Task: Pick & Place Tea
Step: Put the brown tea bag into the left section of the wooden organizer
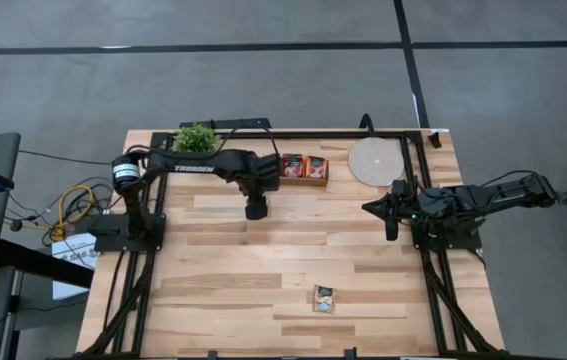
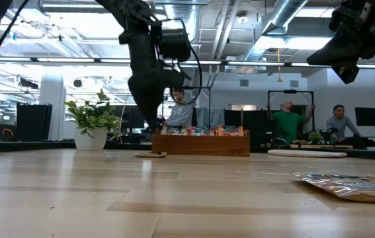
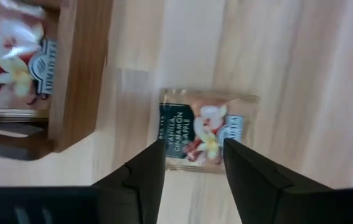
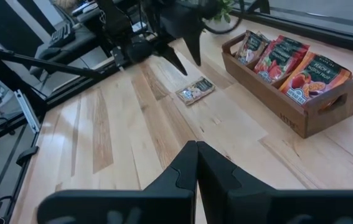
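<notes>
A tea sachet (image 3: 204, 127) with a brown-and-white picture lies flat on the table beside the wooden tray (image 3: 80, 74). My left gripper (image 3: 195, 168) hangs open just above it and points down, one finger on either side, touching nothing; the right wrist view shows the sachet (image 4: 195, 90) clear below those fingers. More red and orange tea sachets (image 4: 288, 62) stand upright in the tray (image 1: 303, 180). Another sachet (image 1: 324, 297) lies flat near the table's near edge. My right gripper (image 4: 195, 155) is shut, raised at the table's right side (image 1: 381, 208).
A round pale disc (image 1: 376, 160) lies at the far right of the table and a small potted plant (image 1: 195, 138) at the far left. The dark frame rails (image 1: 433, 290) run along both sides. People show in the room behind the table.
</notes>
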